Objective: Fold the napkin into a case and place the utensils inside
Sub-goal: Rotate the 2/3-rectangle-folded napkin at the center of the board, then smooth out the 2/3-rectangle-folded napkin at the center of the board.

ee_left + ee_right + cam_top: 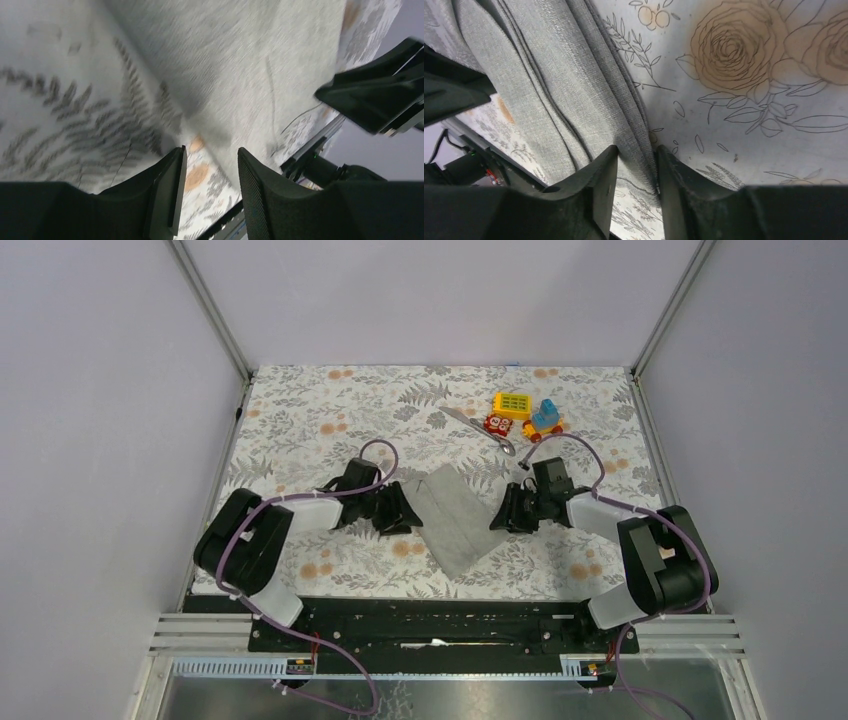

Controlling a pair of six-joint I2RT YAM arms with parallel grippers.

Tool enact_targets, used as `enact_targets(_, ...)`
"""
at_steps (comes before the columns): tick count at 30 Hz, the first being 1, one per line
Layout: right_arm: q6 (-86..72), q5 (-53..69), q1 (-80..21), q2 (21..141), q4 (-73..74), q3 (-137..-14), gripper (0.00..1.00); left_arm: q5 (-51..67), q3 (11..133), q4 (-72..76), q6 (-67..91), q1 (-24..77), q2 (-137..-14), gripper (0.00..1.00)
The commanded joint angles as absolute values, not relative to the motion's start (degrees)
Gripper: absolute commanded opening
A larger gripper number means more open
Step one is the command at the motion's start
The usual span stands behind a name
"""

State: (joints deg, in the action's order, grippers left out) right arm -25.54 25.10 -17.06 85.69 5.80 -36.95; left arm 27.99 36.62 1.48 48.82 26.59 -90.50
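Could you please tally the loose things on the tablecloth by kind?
Grey napkin: 1
Silver utensils: 1 distinguishable; an overlapping second cannot be ruled out
Toy blocks: 3 (yellow block, red block, blue-topped block)
Total: 5 clearly seen

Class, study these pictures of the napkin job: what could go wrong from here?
The right hand straddles the layered edge of the napkin; it may catch only some layers and spoil the fold.
The left hand sits over tablecloth; closing could pinch that.
The utensils lie beside toys; a reach might knock them.
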Motion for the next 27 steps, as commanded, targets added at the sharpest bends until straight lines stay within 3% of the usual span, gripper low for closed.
enact_targets(1, -29.98, 30.58, -16.94, 85.15, -3.17, -31.31, 0.36, 25.0, 41.6, 6.29, 47.93, 26.63, -95.97, 0.47)
enact_targets(3, -34.55, 31.72, -17.68, 83.25, -7.06, -27.81, 0.32, 24.73, 43.48, 6.43, 47.46, 26.63, -98.24, 0.46)
enact_targets(6, -40.07, 31.58, -18.34, 78.55, -10.97, -23.16, 0.34, 22.73, 46.57, 3.3, 45.42, 26.78, -99.43, 0.45)
enact_targets(13, -27.6, 20.3, -18.36, 68.99, 9.36, -30.88, 0.64, 17.87, 46.11, -7.87, 41.16, 27.44, -90.2, 0.53)
enact_targets(19, -27.26, 25.11, -24.95, 69.25, 13.96, -36.83, 0.66, 22.46, 40.17, -6.32, 46.29, 31.07, -82.32, 0.52)
enact_targets(22, -34.46, 26.92, -32.34, 70.32, 9.21, -36.52, 0.67, 22.53, 38.02, -5.25, 48.29, 31.63, -79.92, 0.53)
enact_targets(27, -49.68, 33.97, -33.45, 74.14, -11.85, -28.39, 0.63, 22.26, 37.07, -5.1, 49.12, 31.64, -77.77, 0.57)
